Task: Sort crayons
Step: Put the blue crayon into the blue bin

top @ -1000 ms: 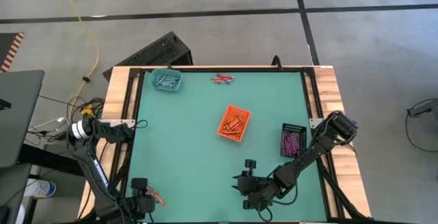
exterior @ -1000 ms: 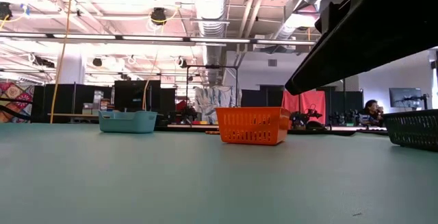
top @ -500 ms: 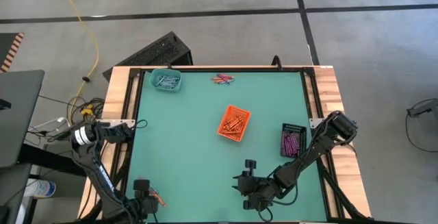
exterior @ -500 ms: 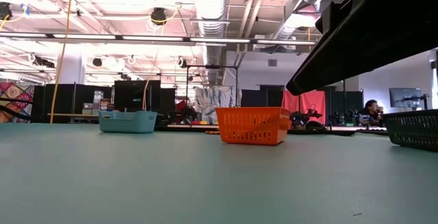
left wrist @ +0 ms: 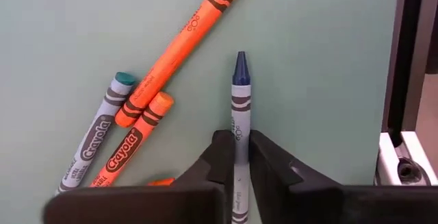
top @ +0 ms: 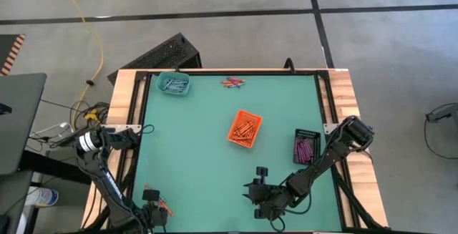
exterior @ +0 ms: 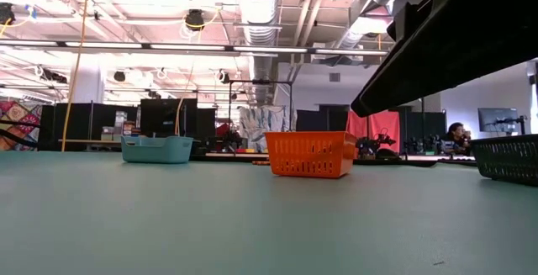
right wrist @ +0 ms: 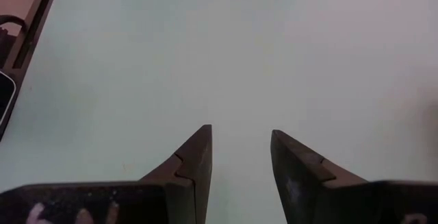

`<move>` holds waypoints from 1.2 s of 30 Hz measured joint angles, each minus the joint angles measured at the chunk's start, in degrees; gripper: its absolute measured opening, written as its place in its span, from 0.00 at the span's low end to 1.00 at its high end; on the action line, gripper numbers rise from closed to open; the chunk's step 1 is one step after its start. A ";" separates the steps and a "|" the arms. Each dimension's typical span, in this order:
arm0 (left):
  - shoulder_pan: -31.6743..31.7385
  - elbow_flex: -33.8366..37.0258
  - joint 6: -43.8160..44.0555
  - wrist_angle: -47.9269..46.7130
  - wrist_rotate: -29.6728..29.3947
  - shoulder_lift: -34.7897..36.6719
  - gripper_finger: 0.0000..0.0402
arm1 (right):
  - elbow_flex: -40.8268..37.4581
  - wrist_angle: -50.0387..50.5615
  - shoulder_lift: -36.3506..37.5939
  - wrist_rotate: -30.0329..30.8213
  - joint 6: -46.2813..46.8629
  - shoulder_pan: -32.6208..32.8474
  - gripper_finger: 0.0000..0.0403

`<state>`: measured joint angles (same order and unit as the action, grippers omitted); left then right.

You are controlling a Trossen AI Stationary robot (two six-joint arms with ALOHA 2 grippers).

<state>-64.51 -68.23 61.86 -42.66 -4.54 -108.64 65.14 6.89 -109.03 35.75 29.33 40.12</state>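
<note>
At the table's near left corner lie several crayons (top: 163, 207). The left wrist view shows three orange ones (left wrist: 179, 51), a grey one with a teal tip (left wrist: 96, 142) and a blue-grey crayon (left wrist: 239, 87) flat on the green mat. My left gripper (top: 152, 211) (left wrist: 238, 145) points down over them, shut on the blue-grey crayon. My right gripper (top: 259, 191) (right wrist: 239, 148) hangs open over bare mat near the table's near edge, nothing between its fingers. My left gripper pinches the blue-grey crayon's paper-wrapped shaft (left wrist: 239, 129), about its middle, between the two fingers. The fingers come from above, pointing down, one on each long side of the crayon. The crayon's blue tip sticks out beyond the fingers, and the crayon appears to lie on the mat.
A teal basket (top: 173, 85) with grey-blue crayons stands at the far left, an orange basket (top: 245, 129) with orange crayons mid-table, a black basket (top: 305, 146) with purple crayons at the right. Loose crayons (top: 232, 83) lie by the far edge. Wide open mat lies between.
My left gripper has sunk a little toward the crayons at the table's near left corner. My right arm has kept still.
</note>
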 joint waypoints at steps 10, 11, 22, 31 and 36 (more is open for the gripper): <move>0.20 -0.76 -2.13 0.56 1.11 -0.07 0.01 | 0.00 -0.05 0.00 0.00 -0.73 0.00 0.36; 0.22 -1.33 -2.59 -0.01 1.09 -0.20 0.01 | -0.02 -0.03 0.00 0.00 -0.73 0.00 0.36; 3.37 -10.35 -12.17 -3.38 -1.99 -0.17 0.00 | -0.01 -0.08 0.00 0.02 -0.91 0.00 0.36; 10.33 -16.01 -26.37 -19.72 -11.51 -0.02 0.00 | 0.00 -0.06 0.00 0.00 -1.35 0.00 0.36; 17.35 -17.13 -36.67 -27.54 -19.59 0.00 0.00 | 0.00 -0.06 0.00 -1.20 -1.45 -0.04 0.36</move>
<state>-47.16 -85.36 25.19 -70.19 -24.12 -108.64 65.14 6.83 -109.03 34.55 27.88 40.08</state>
